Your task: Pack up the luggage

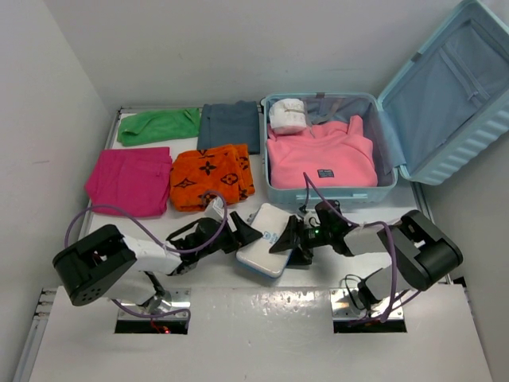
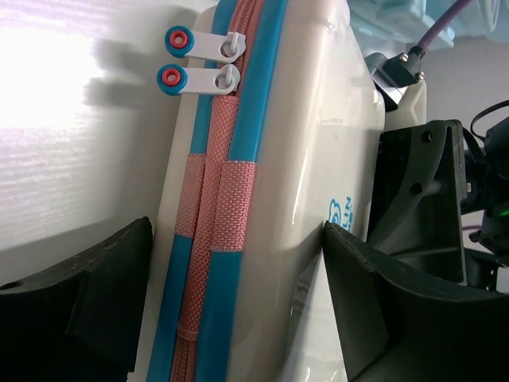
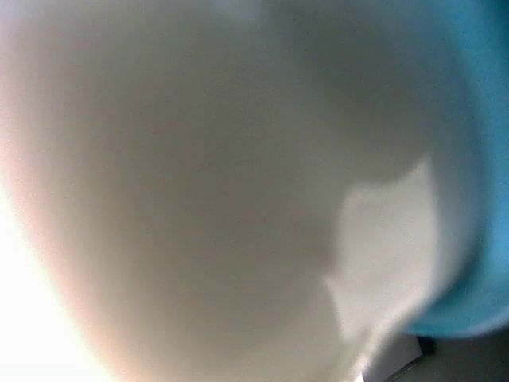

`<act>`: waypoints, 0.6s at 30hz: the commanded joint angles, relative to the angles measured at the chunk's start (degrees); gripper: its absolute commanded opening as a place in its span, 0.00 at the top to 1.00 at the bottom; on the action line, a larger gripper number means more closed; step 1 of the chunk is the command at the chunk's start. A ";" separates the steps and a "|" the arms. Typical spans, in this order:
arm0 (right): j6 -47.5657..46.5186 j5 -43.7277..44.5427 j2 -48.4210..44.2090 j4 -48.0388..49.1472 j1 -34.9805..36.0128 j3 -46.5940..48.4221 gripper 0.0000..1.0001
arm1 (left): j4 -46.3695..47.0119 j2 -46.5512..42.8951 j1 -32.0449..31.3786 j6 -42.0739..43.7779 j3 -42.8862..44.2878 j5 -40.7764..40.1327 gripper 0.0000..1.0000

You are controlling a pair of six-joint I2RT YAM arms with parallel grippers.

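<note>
– Now, position of the luggage (image 1: 330, 194)?
– Far right of the table, base flat, lid (image 1: 445, 95) swung open. A pink sweater (image 1: 318, 151) covers most of the base.
– Next item?
– White pouch (image 1: 262, 251), just in front of the luggage's near wall, between both grippers.
– Left gripper (image 1: 248, 235) state?
– On the pouch edge away from the luggage, spread across the pouch's thickness. One finger (image 2: 390, 306) touches the white face; the other presses the opposite face. The pouch is clamped between them.
– Right gripper (image 1: 288, 241)?
– At the pouch edge on the luggage side. Its wrist view is a white and blue blur, so spread or clamped cannot be determined.
– Hazards?
– Three, by judgement. One: if only one gripper clamps, the glossy pouch may pivot and slide out. Two: if the arms lift unevenly, the pouch may twist or strike the luggage's near wall. Three: the pouch would rest on soft cloth and may tip, obstructing the lid.
– Markings?
– Blue logo (image 2: 343, 213) on the pouch face, partly hidden, not legible. Dark label (image 1: 324, 173) on the sweater, too small to read. Orange cloth (image 1: 211, 175) left of the luggage shows a dark monogram pattern; no letters can be made out.
</note>
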 commanded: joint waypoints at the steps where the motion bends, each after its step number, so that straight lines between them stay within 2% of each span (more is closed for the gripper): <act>1: 1.79 5.43 -0.08 16.41 -0.52 10.80 0.20 | 5.25 2.06 -5.44 -0.94 1.94 16.35 0.37; 6: 1.61 6.49 1.52 20.26 -0.25 12.82 0.12 | 12.89 6.89 -5.44 -4.36 2.74 20.30 0.41; 12: 1.88 5.18 1.69 21.94 -0.43 15.55 0.09 | 20.01 9.62 -4.92 -5.77 4.67 24.09 0.30; 14: 1.27 4.03 1.00 23.26 -0.69 15.55 0.16 | 22.90 9.62 -4.30 -4.99 4.67 26.72 0.23; 15: 1.18 3.60 0.82 23.61 -0.69 15.55 0.28 | 24.05 8.67 -4.30 -4.98 4.67 27.69 0.21; 17: 0.39 1.22 -0.06 24.76 -1.48 15.03 0.42 | 26.34 6.47 -3.60 -2.35 4.67 31.73 0.18; 18: -0.57 0.61 -0.59 24.67 -1.83 14.77 0.55 | 27.13 5.59 -3.60 -1.30 4.67 33.39 0.17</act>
